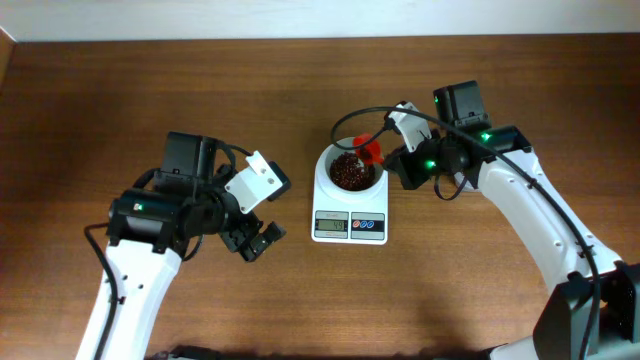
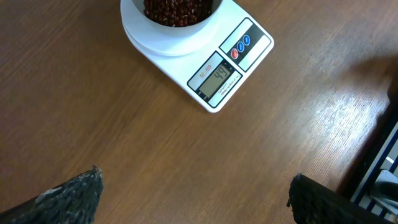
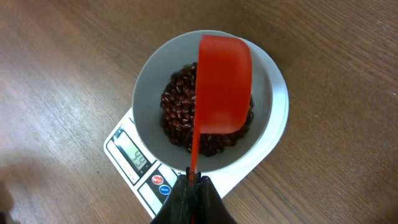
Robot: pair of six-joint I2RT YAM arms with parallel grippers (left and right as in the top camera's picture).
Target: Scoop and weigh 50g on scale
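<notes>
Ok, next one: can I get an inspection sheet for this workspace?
Surface: brown wood-grain table.
Job's things: scale mid-table, display reads 49; beans in its white bowl; red scoop over the bowl.
Clutter: nothing seen.
Grippers: left gripper open, empty, beside the scale; right gripper shut on the scoop's handle.
Cables: black cable looping off the right arm.
Surroundings: pale wall strip along the far edge.

My right hand (image 3: 194, 178) and red scoop (image 3: 222, 84) block only part of the scale (image 1: 349, 216) from above; open counter (image 2: 124, 130) lies between it and my left hand (image 1: 258, 240).
</notes>
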